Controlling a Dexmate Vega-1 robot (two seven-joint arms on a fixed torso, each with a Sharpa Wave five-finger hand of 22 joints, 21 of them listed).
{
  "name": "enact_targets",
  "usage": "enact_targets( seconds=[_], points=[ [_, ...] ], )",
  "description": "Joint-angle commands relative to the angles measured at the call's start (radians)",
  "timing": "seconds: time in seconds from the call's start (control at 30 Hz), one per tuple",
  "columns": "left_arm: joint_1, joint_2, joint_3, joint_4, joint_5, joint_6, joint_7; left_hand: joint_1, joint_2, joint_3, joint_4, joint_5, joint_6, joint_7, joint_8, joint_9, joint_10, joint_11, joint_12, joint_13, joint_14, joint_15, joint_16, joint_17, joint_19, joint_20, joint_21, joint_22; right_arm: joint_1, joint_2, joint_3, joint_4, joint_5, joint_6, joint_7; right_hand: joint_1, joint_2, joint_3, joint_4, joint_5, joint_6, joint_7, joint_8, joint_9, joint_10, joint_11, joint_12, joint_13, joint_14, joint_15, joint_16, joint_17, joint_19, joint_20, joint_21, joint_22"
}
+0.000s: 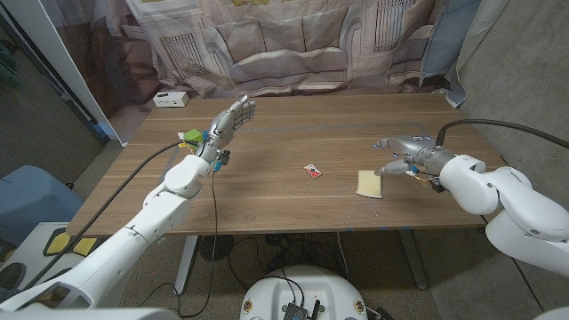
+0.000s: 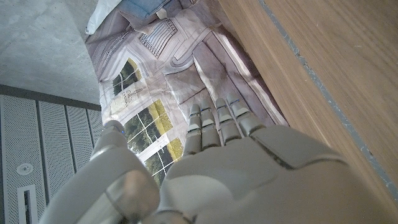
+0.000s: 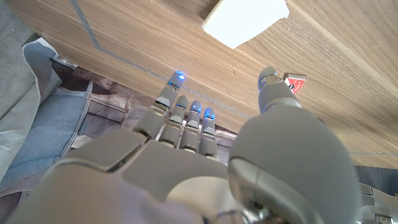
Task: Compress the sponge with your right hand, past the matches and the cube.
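Head view puts the right hand (image 1: pixel 402 148) just beside the pale yellow sponge (image 1: pixel 370 183), fingers spread and holding nothing. I judge this the approach step; next the hand must settle over the sponge and close on it. The matchbox (image 1: pixel 312 171) lies farther from the hand, beyond the sponge. The left hand (image 1: pixel 229 120), fingers extended and empty, hangs well apart.

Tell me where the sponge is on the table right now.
In the head view the sponge lies on the table's right half, near the front edge, between the matches and the right hand.
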Motion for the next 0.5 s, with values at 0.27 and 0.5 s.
enact_targets(
  seconds=[0.27,0.5],
  points=[
    [0.005,0.01,-0.008,-0.004,-0.006,0.0,-0.008,0.011,0.003,0.005,0.002,-0.002,0.008,0.0,-0.002,0.006,0.011,0.0,-0.005,0.005,0.011,-0.003,-0.003,0.005,0.006,0.002,-0.002,0.005,0.154,-0.084,-0.192,0.012,0.086,-0.109,-0.028,-0.009,-0.01,-0.014,0.002,-0.001,-0.012,0.005,-0.007,0.002,0.0,-0.001,-0.005,0.0,0.008,-0.001,0.008,0.003,0.012,0.001,0.007,0.003],
    [0.004,0.011,-0.01,-0.002,-0.008,-0.006,-0.011,0.012,0.003,0.005,0.002,-0.002,0.008,-0.001,-0.002,0.006,0.011,-0.001,-0.005,0.005,0.012,0.0,-0.003,0.005,0.006,0.003,-0.002,0.005,0.204,-0.092,-0.258,0.022,0.108,-0.131,-0.062,-0.015,-0.012,-0.02,0.005,-0.001,-0.001,0.012,-0.002,0.002,0.012,0.001,-0.002,0.0,0.016,-0.001,0.01,0.004,0.021,0.003,0.008,0.003]
  ],
)
